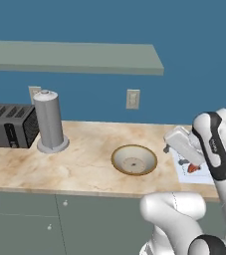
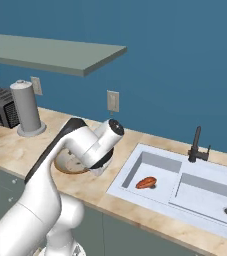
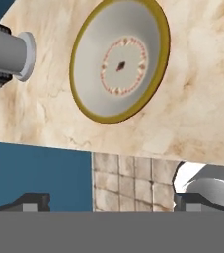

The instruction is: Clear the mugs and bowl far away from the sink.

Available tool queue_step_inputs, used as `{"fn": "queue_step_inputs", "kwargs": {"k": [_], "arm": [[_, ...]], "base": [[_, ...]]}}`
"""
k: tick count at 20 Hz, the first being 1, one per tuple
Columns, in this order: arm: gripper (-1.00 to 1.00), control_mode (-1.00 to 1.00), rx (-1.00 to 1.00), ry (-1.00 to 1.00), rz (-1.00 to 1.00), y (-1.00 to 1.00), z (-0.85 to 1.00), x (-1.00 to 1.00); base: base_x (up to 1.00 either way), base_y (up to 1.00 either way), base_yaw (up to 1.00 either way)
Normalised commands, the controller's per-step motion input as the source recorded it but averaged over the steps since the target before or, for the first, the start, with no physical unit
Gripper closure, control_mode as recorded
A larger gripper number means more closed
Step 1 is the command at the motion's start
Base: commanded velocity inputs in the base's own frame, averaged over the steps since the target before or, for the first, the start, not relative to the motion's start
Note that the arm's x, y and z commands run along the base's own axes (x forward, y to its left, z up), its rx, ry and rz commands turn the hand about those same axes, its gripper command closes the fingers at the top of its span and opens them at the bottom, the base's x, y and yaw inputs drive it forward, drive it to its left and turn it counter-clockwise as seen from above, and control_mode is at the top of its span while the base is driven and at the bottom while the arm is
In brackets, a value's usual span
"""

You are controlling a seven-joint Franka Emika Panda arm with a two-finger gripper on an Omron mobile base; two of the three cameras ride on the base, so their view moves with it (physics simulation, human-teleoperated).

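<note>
Bowl (image 1: 134, 159) first: it sits upright on the marbled counter (image 1: 89, 154), between the grey canister (image 1: 50, 122) and the sink (image 2: 185, 185), closer to the sink than the task wants. From where I stand, the risk lies in the approach. Its rim is wide and its walls shallow, so if the fingers come down astride the whole dish they cannot span it, and a pinch on the rim could slip or tip it as it lifts. A push instead of a grasp might send it skating toward the front edge of the counter or into the canister. Something reddish lies in the near basin; I cannot tell what it is.

The gripper (image 3: 111, 200) hangs above the counter near the bowl, jaws spread as wide as they go, holding nothing and touching nothing.
</note>
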Motion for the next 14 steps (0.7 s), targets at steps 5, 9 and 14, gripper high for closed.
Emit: {"fn": "queue_step_inputs", "kwargs": {"k": [5,9,14], "arm": [[-1.00,-1.00,0.03,0.07,0.00,0.00,-0.28,0.30],[-1.00,-1.00,0.03,0.09,0.00,0.00,-0.28,0.41],[-1.00,-1.00,0.03,0.09,-0.03,-0.01,-0.27,0.32]], "base": [[0.00,0.00,0.00],[0.00,0.00,0.00],[0.00,0.00,0.00]]}}
